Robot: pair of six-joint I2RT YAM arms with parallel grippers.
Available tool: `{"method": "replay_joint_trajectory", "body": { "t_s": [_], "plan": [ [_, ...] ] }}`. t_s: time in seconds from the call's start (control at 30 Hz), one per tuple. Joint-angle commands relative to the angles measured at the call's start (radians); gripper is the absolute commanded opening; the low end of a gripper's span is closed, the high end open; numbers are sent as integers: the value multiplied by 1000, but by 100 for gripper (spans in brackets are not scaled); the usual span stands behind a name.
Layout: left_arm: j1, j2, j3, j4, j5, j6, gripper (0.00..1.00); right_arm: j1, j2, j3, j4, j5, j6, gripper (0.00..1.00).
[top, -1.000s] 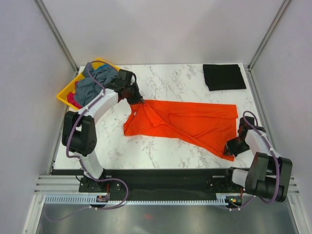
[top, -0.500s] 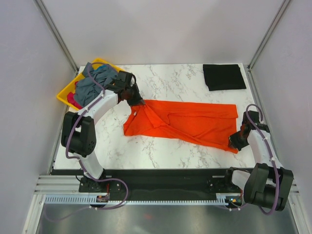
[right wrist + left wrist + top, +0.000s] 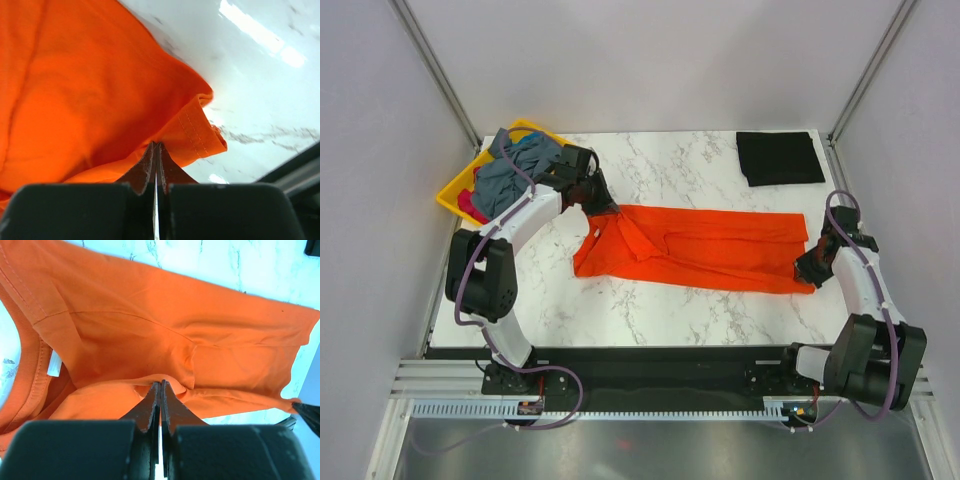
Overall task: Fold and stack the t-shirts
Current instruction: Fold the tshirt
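Observation:
An orange t-shirt (image 3: 705,250) lies stretched across the middle of the marble table, collar end at the left. My left gripper (image 3: 603,209) is shut on its cloth near the collar; in the left wrist view the closed fingertips (image 3: 160,385) pinch an orange fold (image 3: 150,330). My right gripper (image 3: 808,272) is shut on the shirt's hem corner at the right; the right wrist view shows the tips (image 3: 155,145) pinching the stitched hem (image 3: 200,135). A folded black t-shirt (image 3: 779,157) rests at the back right. Grey-blue and pink shirts (image 3: 510,175) lie heaped in a yellow tray.
The yellow tray (image 3: 455,190) sits off the table's back left corner. Grey walls and metal posts close in the table on three sides. The arm bases stand at the near edge.
My right gripper closed on the hem corner and pulled it up and to the right, straightening the shirt's lower edge. The left gripper kept its grip and place.

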Motion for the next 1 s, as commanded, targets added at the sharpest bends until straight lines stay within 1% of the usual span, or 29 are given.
{"method": "replay_joint_trajectory", "body": {
  "t_s": [0.0, 0.2, 0.27, 0.37, 0.47, 0.63, 0.97],
  "plan": [
    [0, 8, 19, 40, 2, 25, 2, 0, 53, 70, 136, -36, -102, 0],
    [2, 18, 38, 5, -93, 34, 2, 2, 181, 136, 177, -19, -173, 0],
    [2, 33, 57, -10, -112, 35, 2, 2, 236, 162, 179, -10, -183, 0],
    [3, 45, 68, -17, -153, 40, 2, 2, 276, 181, 188, 22, -185, 0],
    [3, 54, 81, -20, -173, 52, 2, 2, 278, 175, 222, 25, -170, 0],
    [3, 56, 100, -23, -176, 55, 2, 2, 275, 208, 223, 48, -157, 0],
    [6, 90, 131, -47, -224, 77, 2, 2, 381, 258, 284, -21, -176, 0]
  ]
}}
